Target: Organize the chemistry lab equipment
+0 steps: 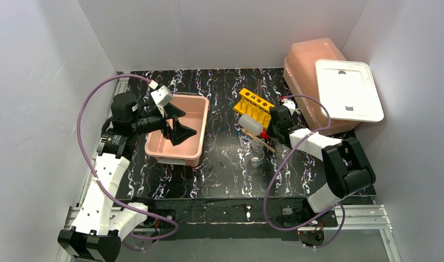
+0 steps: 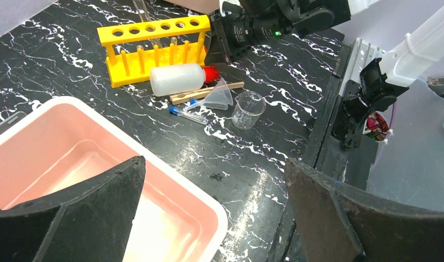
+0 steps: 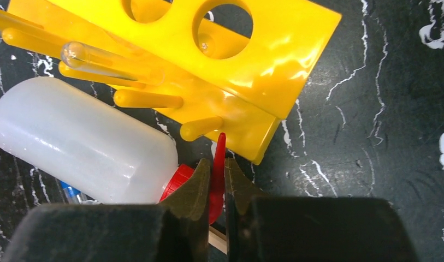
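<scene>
Hovering left claw (image 1: 181, 123) (image 2: 214, 164): wide open, holding nothing, poised above the right rim of the near pink tub.
Near pink tub (image 1: 176, 158) (image 2: 170, 169): left side of the black marbled table (image 1: 219, 180), open side up.
Yellow rack (image 1: 253, 105) (image 2: 154, 27) (image 3: 274, 49): middle of the table towards the far side, with six holes along its top and pegs sticking out towards the bottle. A clear test tube (image 3: 99, 57) lies among the pegs.
Bottle (image 1: 250, 123) (image 2: 176, 79) (image 3: 83, 147): translucent white, on its side just near of the rack and against its pegs, red cap (image 2: 210, 72) (image 3: 178, 183) pointing right.
Small pieces: just near of the bottle lie a wooden stick (image 2: 208, 91), a clear funnel (image 2: 219, 95) and a blue-capped tube (image 2: 188, 114). A small clear beaker (image 1: 256, 153) (image 2: 248, 109) stands upright nearest the arms.
Right claw (image 1: 266, 132) (image 3: 217, 169): down at the bottle's cap end, its fingers drawn in tight on either side of the thin red spout (image 3: 218, 158), pinching it.
Far pink tub (image 1: 309, 60): far right corner, upside down.
White lid (image 1: 348, 90): resting tilted on the far pink tub, overhanging its right side.
</scene>
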You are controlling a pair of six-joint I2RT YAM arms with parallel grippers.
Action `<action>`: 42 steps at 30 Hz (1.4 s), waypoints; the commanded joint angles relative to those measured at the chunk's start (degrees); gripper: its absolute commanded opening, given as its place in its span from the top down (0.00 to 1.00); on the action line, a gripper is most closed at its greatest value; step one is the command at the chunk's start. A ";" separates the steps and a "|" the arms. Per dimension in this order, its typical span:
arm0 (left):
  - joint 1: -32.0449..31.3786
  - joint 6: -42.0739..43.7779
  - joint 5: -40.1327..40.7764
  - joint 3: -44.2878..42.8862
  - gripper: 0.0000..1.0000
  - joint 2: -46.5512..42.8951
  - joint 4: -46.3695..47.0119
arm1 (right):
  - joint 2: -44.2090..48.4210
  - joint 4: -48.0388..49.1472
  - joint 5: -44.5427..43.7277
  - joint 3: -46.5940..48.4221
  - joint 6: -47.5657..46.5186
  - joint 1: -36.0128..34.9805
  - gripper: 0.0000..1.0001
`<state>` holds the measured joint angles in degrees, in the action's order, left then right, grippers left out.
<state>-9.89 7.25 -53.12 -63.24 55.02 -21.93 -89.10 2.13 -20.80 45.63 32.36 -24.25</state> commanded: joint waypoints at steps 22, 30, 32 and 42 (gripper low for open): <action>-0.17 -0.23 2.95 -2.43 0.02 -3.19 -1.67 | 15.84 0.67 5.13 6.58 -4.57 -8.87 0.99; -0.21 -1.97 9.30 -3.32 0.02 -3.69 -1.75 | 11.82 -7.47 9.15 20.97 -6.31 -15.80 0.99; -0.13 -1.84 11.87 -3.82 0.02 -3.76 -2.76 | 7.74 -11.03 10.22 27.11 -6.47 -16.98 0.99; 0.23 2.67 18.80 -5.21 0.01 -5.98 -8.61 | -17.95 -25.53 9.81 59.48 -12.28 -22.85 0.99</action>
<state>-9.87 7.25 -36.95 -66.57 51.03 -27.42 -100.53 -16.67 -10.44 97.06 23.27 -45.45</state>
